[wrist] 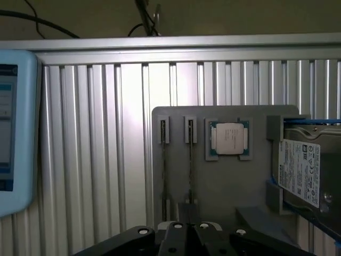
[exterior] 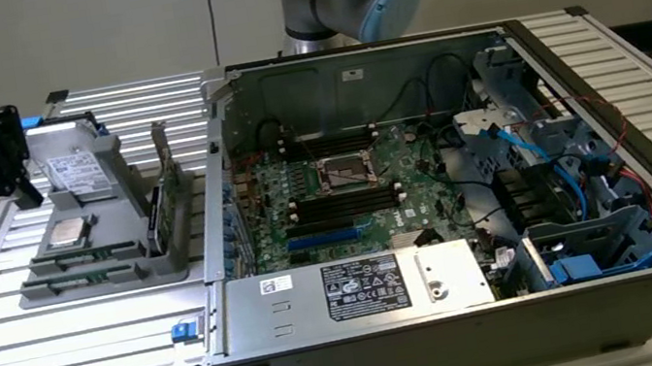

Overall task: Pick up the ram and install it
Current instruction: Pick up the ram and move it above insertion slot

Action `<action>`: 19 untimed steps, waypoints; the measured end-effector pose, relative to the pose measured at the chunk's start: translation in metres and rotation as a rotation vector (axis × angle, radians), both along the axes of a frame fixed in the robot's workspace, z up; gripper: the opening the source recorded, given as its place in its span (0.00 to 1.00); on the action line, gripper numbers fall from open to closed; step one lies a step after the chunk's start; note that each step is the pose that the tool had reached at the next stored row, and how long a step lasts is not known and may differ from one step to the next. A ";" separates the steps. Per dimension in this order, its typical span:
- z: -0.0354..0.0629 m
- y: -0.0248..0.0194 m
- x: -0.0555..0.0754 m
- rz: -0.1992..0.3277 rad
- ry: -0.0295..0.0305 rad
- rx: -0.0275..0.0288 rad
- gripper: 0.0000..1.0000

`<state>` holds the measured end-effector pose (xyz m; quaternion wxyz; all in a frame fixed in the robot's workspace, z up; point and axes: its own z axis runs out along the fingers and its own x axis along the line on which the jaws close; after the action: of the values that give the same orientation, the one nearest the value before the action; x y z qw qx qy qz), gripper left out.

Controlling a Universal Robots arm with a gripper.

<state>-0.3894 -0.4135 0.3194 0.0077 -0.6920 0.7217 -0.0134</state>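
The gripper [wrist: 188, 210], jaws pressed shut on nothing, hovers over the matte grey tray [wrist: 224, 181], where the thin ram [wrist: 191, 160], apart from them, stands edge-up in a slot beside the square silver processor [wrist: 229, 137].

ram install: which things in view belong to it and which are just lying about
For the job: ram stick, second ram stick, both edge-up in the grey tray; gripper; motherboard in the open case.
Lying about: processor chip, hard drive, power supply, blue-cased screen.
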 end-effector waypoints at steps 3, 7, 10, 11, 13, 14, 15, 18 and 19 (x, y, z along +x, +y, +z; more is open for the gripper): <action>-0.0013 0.0000 0.000 0.001 -0.0001 -0.0129 0.11; -0.0030 0.0000 0.000 0.001 0.0001 -0.0243 0.24; -0.0052 0.0000 0.000 0.001 -0.0001 -0.0315 0.30; -0.0065 0.0000 0.000 0.001 -0.0001 -0.0341 0.30; -0.0097 0.0000 0.000 0.001 0.0000 -0.0377 0.36; -0.0114 0.0000 0.000 0.001 0.0001 -0.0380 0.36; -0.0133 0.0000 0.000 0.001 0.0000 -0.0380 0.36; -0.0187 0.0000 0.000 0.001 0.0000 -0.0381 0.36; -0.0205 -0.0001 0.000 0.001 0.0000 -0.0381 0.36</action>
<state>-0.3894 -0.4136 0.2989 -0.0055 -0.6924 0.7210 -0.0271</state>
